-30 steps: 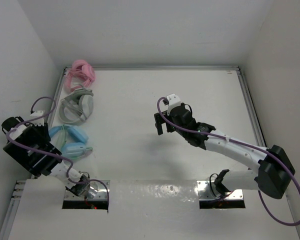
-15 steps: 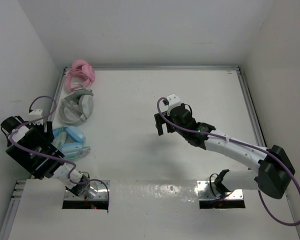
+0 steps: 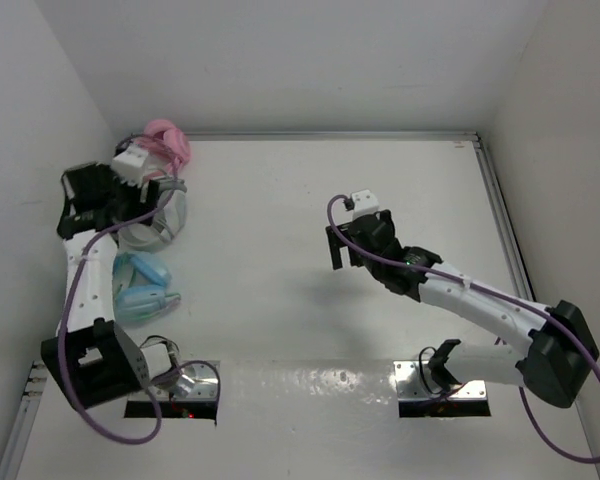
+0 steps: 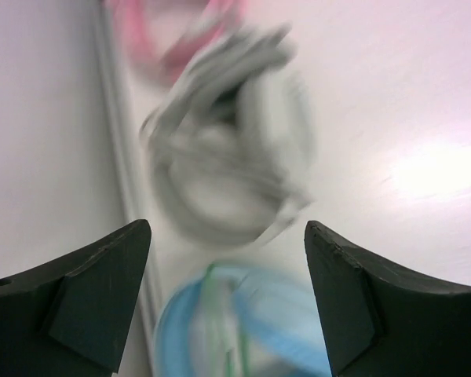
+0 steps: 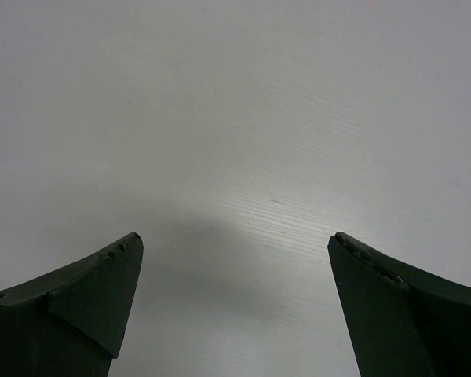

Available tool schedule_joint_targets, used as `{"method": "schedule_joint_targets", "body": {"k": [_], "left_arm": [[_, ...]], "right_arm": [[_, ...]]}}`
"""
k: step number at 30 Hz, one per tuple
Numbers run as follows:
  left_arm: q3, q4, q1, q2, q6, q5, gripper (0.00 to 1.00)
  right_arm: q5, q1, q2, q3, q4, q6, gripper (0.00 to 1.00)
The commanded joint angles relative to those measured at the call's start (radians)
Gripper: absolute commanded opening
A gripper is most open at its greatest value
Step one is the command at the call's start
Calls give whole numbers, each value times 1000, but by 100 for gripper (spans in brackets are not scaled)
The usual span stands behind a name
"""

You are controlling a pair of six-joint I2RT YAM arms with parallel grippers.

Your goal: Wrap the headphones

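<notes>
The light blue headphones [image 3: 140, 286] lie on the table by the left wall, with the pale green cable [image 4: 213, 314] across them. They show blurred at the bottom of the left wrist view [image 4: 251, 322]. My left gripper [image 3: 102, 205] is open and empty, raised above the grey-white headphones, just beyond the blue ones. In the left wrist view [image 4: 228, 259] the blue headphones lie between its fingertips, lower down. My right gripper [image 3: 342, 256] is open and empty over bare table near the middle; the right wrist view [image 5: 235, 259] shows only table between its fingers.
Grey-white headphones [image 3: 156, 215] lie just beyond the blue ones, also in the left wrist view [image 4: 228, 157]. Pink headphones [image 3: 166, 142] sit in the far left corner [image 4: 165, 31]. White walls close in the table on the left, back and right.
My left arm has swung from the near left up along the wall, so its gripper now hangs over the grey-white headphones. My right gripper has shifted slightly right.
</notes>
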Motion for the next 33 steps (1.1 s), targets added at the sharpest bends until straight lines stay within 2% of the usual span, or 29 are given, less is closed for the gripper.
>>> {"method": "schedule_joint_targets", "body": {"k": [1,2,3,4,5,6,10,16,21,33], "left_arm": [[107,-31,-225,-4,-209,-127,77],[105,-13,-380,-7,-234,-183,77],[104,18,-461,-1,-275,-302,76],[108,23,-538,13,-291,-361,76],[116,21,-665,32,-306,-398,76],[125,26,-725,71,-337,-483,76],[121,72,-1010,160,-386,-646,76],[182,109,-1173,313,-495,-627,73],[141,187,-1281,364,-527,-688,73],[113,213,-1289,359,-544,-641,73]], "right_arm": [[99,-45,-69,-55,-52,66,99],[102,-72,-95,-85,-63,75,99],[108,-89,-107,-101,-65,89,99],[107,-109,-122,-119,-66,95,99],[105,-147,-136,-153,-65,101,99],[93,-163,-167,-168,-62,106,99],[111,-201,-244,-266,-25,84,99],[165,-200,-308,-326,-45,89,99],[166,-201,-331,-342,-63,106,99],[183,-200,-374,-357,-60,143,99]]}}
